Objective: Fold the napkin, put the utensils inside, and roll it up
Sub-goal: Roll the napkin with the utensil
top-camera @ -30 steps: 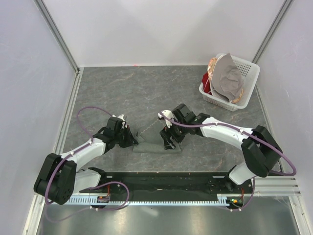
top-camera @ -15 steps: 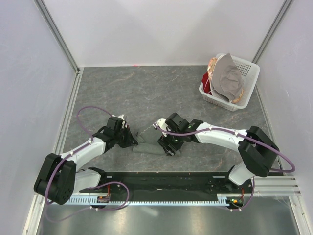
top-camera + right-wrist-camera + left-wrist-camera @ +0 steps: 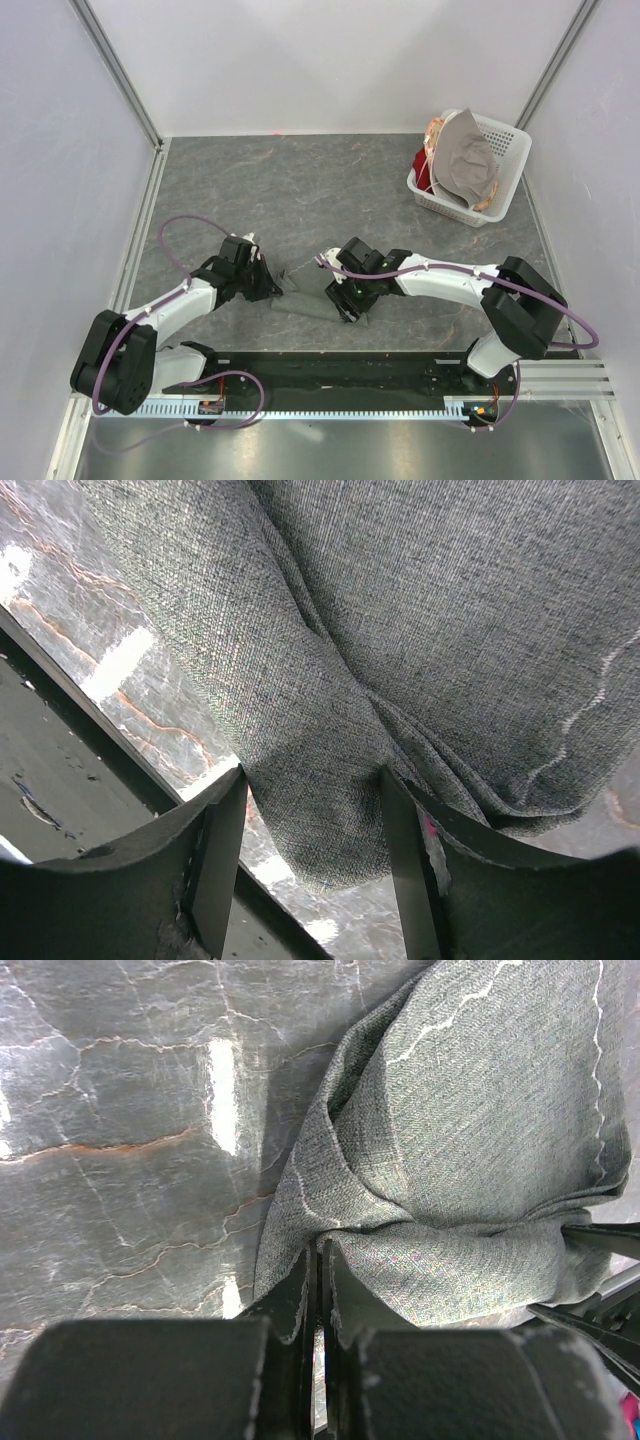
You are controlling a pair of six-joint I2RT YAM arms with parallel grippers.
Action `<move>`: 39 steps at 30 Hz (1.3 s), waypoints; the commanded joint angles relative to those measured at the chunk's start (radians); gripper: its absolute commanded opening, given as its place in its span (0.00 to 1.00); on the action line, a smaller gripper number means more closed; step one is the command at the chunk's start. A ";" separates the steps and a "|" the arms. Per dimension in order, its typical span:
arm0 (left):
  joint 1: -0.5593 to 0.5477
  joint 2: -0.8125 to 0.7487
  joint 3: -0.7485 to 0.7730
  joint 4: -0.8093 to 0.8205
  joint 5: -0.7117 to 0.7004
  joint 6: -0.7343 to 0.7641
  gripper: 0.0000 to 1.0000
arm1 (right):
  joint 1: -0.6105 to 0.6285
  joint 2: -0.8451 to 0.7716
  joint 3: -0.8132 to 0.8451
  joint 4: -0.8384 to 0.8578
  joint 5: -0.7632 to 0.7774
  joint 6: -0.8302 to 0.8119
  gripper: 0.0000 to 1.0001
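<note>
Grey-green cloth on marbled stone: the napkin (image 3: 305, 298) lay bunched in a long fold near the front edge of the table (image 3: 300, 190), between the two arms. The left pincer (image 3: 320, 1265) was clamped tight on a hemmed edge at the napkin's left end. The right pincer (image 3: 310, 790) stood with its fingers apart, astride a fold at the other end — cloth filling the gap.
</note>
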 commanded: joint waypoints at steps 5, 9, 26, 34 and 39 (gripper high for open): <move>0.002 0.010 0.036 -0.027 -0.029 0.026 0.02 | 0.005 -0.014 -0.054 -0.070 0.042 0.090 0.64; 0.000 0.014 0.041 -0.027 -0.019 0.032 0.02 | 0.005 -0.035 -0.046 -0.071 0.040 0.089 0.67; 0.002 0.065 0.095 -0.063 0.017 0.057 0.02 | 0.128 -0.066 0.153 -0.027 0.239 -0.072 0.86; 0.002 0.091 0.116 -0.075 0.024 0.064 0.02 | 0.160 0.043 0.148 0.123 0.145 -0.100 0.82; 0.002 0.103 0.122 -0.075 0.029 0.067 0.02 | 0.160 0.089 0.129 0.179 0.118 -0.100 0.78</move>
